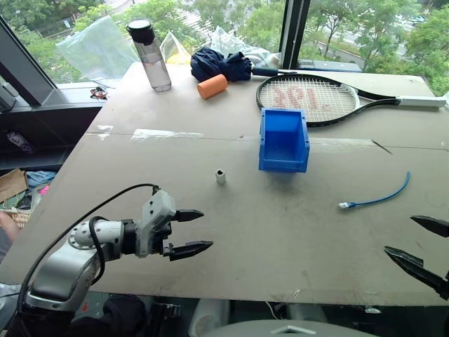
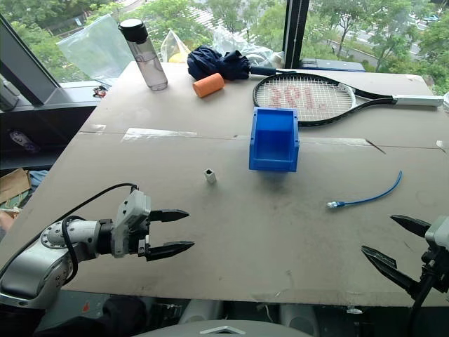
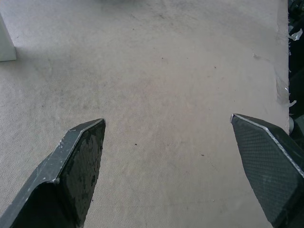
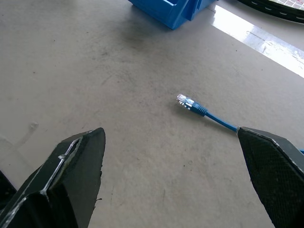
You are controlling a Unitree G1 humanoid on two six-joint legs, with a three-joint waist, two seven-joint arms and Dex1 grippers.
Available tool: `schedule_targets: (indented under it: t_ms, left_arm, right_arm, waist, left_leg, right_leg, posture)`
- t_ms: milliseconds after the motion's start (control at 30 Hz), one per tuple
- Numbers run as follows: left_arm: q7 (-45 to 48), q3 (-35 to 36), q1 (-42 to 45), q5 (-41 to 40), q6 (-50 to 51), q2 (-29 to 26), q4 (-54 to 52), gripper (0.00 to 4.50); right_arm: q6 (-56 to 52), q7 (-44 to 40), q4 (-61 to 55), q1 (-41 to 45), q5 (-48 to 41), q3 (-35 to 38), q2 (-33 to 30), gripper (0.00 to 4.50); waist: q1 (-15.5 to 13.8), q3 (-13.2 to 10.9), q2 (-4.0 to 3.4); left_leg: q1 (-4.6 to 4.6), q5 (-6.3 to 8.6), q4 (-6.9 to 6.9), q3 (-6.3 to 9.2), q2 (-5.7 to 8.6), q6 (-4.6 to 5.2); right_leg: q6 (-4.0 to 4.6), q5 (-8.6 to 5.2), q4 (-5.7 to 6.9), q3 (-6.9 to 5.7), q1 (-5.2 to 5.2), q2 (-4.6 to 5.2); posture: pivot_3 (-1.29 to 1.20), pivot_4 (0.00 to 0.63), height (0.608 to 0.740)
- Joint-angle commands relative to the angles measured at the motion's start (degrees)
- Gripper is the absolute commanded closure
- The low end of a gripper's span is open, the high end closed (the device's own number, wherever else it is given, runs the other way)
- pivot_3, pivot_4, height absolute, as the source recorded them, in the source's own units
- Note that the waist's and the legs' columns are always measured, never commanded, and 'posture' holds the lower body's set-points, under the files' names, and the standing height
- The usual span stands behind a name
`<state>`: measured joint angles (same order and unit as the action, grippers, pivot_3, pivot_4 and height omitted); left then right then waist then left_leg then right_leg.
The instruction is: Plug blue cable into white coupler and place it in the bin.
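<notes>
Nothing gripped yet (both pincers (image 1: 187, 232) (image 2: 394, 246) wide, empty); cable (image 1: 379, 198) and coupler (image 1: 220, 175) must be picked up.

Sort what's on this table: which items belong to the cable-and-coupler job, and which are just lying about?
Job: blue cable, white coupler, bin.

Lying about: tennis racket, water bottle, orange cylinder, dark blue umbrella, plastic bags.
</notes>
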<state>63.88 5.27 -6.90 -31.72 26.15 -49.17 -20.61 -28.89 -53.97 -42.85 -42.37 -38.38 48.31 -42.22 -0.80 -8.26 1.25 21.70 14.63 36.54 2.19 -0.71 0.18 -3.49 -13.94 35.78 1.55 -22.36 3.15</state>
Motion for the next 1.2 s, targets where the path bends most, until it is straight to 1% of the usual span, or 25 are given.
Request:
schedule_targets:
  t_ms: [33,133,200,300,367,400,467,533,600,700,800,833,900,967,1100,1133,1167,1200]
  left_arm:
    - [0.27,0.89,2.15,-1.25,-0.17,0.28,-1.30,0.22]
    - [-0.58,-0.09,5.29,-2.90,2.34,1.05,-2.57,0.22]
    - [-1.77,-1.19,7.21,-2.27,2.72,2.04,-2.71,0.22]
    - [-5.17,-2.16,13.36,-3.38,5.76,4.85,-1.85,0.22]
    - [-5.03,-3.97,17.16,-2.42,6.08,5.85,-0.90,0.22]
    - [-5.57,-5.09,18.41,-2.12,6.68,6.55,-1.35,0.22]
    - [-5.46,-7.66,20.82,-2.19,7.86,7.51,-2.46,0.22]
    - [-3.71,-11.01,22.33,-1.01,7.92,7.04,-3.41,0.22]
    - [-3.10,-13.07,22.35,0.92,6.53,6.58,-4.06,0.22]
    - [-4.54,-13.90,21.35,1.75,6.35,7.04,-5.68,0.22]
    - [-3.66,-12.25,19.76,1.65,5.47,5.52,-6.15,0.22]
    - [-3.71,-12.02,19.60,1.45,5.60,5.39,-6.52,0.22]
    - [-4.32,-12.26,19.50,1.35,5.97,5.54,-7.42,0.22]
    - [-4.81,-12.15,19.04,1.29,6.23,5.55,-8.42,0.22]
    - [-5.86,-11.80,18.35,1.29,6.55,5.72,-9.74,0.22]
    - [-6.20,-11.68,18.23,1.19,6.72,5.77,-10.11,0.00]
    - [-6.59,-11.43,18.00,1.02,6.90,5.84,-10.50,0.00]
    - [-6.95,-11.24,17.81,0.88,7.10,5.91,-10.81,0.00]
  right_arm:
    - [-0.52,1.36,-1.32,1.72,-1.34,0.11,-0.09,0.01]
    - [-0.08,2.85,-0.41,4.91,-1.99,-2.34,0.77,0.01]
    - [-0.48,3.09,1.05,6.30,-1.54,-2.85,0.31,0.01]
    - [-0.24,3.14,2.05,9.18,-0.77,-5.06,-1.08,0.01]
    - [-0.73,3.08,2.35,11.75,1.26,-9.37,-3.65,0.01]
    - [-0.48,2.24,3.36,12.34,2.11,-10.32,-4.60,0.01]
    - [-0.24,1.35,5.64,14.87,5.37,-14.73,-8.16,0.01]
    - [-0.19,1.28,9.57,19.53,9.66,-21.25,-12.34,0.01]
    - [0.42,-0.44,13.94,24.93,12.95,-27.58,-16.07,0.01]
    - [1.33,-2.87,19.52,31.78,14.98,-33.12,-18.41,0.01]
    - [1.39,-6.52,25.84,44.28,19.77,-44.24,-19.84,0.01]
    - [1.40,-7.78,27.70,46.81,21.09,-46.75,-20.18,0.01]
    - [2.69,-10.21,31.33,50.25,22.87,-49.96,-20.33,0.01]
    - [3.11,-12.13,36.69,55.73,25.11,-54.09,-18.81,0.01]
    - [2.83,-15.74,45.36,63.48,28.20,-59.96,-16.29,0.01]
    - [3.01,-16.80,46.70,64.68,28.85,-60.94,-16.05,0.54]
    - [3.37,-17.40,47.43,65.43,29.41,-61.48,-15.91,0.81]
    - [3.55,-17.77,47.77,65.88,29.70,-61.69,-15.82,1.32]
  waist:
    - [0.00,0.00,0.00]
    - [-0.02,0.00,0.05]
    - [-0.01,0.02,0.01]
    - [-0.05,0.00,0.05]
    - [0.03,0.00,0.07]
    - [0.07,0.00,0.06]
    - [0.16,0.03,0.06]
    - [0.40,0.02,0.08]
    - [0.86,0.00,0.06]
    - [0.91,-0.03,0.04]
    - [1.28,-0.07,0.01]
    - [1.43,-0.08,0.01]
    - [1.34,-0.09,0.01]
    - [1.04,-0.10,0.00]
    - [1.22,-0.12,-0.03]
    - [1.27,-0.12,-0.03]
    - [1.23,-0.13,-0.05]
    - [1.20,-0.14,-0.08]
  left_leg:
    - [0.00,0.00,0.00,0.00,0.00,0.00]
    - [0.02,0.00,0.08,0.02,-0.01,0.00]
    - [0.01,0.00,0.11,-0.02,0.00,0.01]
    - [0.03,0.04,0.13,-0.03,0.09,0.07]
    - [0.04,0.04,0.23,0.01,0.16,0.08]
    - [0.03,0.04,0.26,-0.01,0.18,0.08]
    - [0.03,0.04,0.28,-0.02,0.19,0.08]
    - [0.00,0.06,0.29,-0.03,0.20,0.11]
    - [-0.01,0.06,0.34,-0.08,0.19,0.13]
    - [0.00,0.07,0.36,-0.02,0.17,0.14]
    - [0.01,0.08,0.38,-0.04,0.16,0.16]
    - [0.00,0.08,0.42,-0.03,0.14,0.16]
    - [0.00,0.08,0.45,-0.03,0.14,0.16]
    - [0.04,0.09,0.46,0.06,0.17,0.17]
    - [0.06,0.14,0.57,-0.01,0.18,0.25]
    - [0.05,0.14,0.58,-0.01,0.18,0.26]
    - [0.05,0.14,0.58,-0.01,0.18,0.26]
    - [0.06,0.14,0.57,0.01,0.19,0.26]
  right_leg:
    - [0.00,0.00,0.00,0.00,0.00,0.00]
    - [-0.01,0.00,0.01,-0.02,0.00,-0.03]
    - [-0.01,0.00,0.01,0.01,0.01,-0.02]
    - [0.13,0.09,0.02,0.02,0.01,-0.04]
    - [0.16,0.12,0.05,0.00,0.03,-0.07]
    - [0.15,0.12,0.06,0.01,0.04,-0.10]
    - [0.15,0.12,0.08,0.02,0.04,-0.10]
    - [0.18,0.14,0.08,0.04,0.08,-0.13]
    - [0.20,0.16,0.08,0.08,0.09,-0.15]
    - [0.21,0.16,0.08,0.06,0.09,-0.18]
    - [0.18,0.19,0.08,0.07,0.08,-0.19]
    - [0.17,0.20,0.09,0.07,0.09,-0.21]
    - [0.18,0.19,0.10,0.06,0.09,-0.21]
    - [0.17,0.20,0.09,-0.01,0.10,-0.17]
    - [0.10,0.25,0.08,0.05,0.11,-0.16]
    - [0.05,0.28,0.09,0.05,0.12,-0.16]
    - [0.02,0.30,0.09,0.05,0.12,-0.16]
    - [0.01,0.30,0.10,0.04,0.12,-0.16]
  posture:
    - [0.00,0.150,0.740]
    - [0.00,0.150,0.740]
    - [0.00,0.150,0.740]
    - [0.00,0.150,0.740]
    - [0.00,0.150,0.740]
    - [0.00,0.150,0.740]
    - [0.00,0.150,0.740]
    - [0.00,0.150,0.740]
    - [0.00,0.150,0.740]
    - [0.00,0.150,0.740]
    - [0.00,0.150,0.740]
    - [0.00,0.150,0.740]
    - [0.00,0.150,0.740]
    - [0.00,0.150,0.740]
    - [0.00,0.150,0.740]
    - [0.00,0.150,0.740]
    - [0.00,0.150,0.740]
    - [0.00,0.150,0.740]
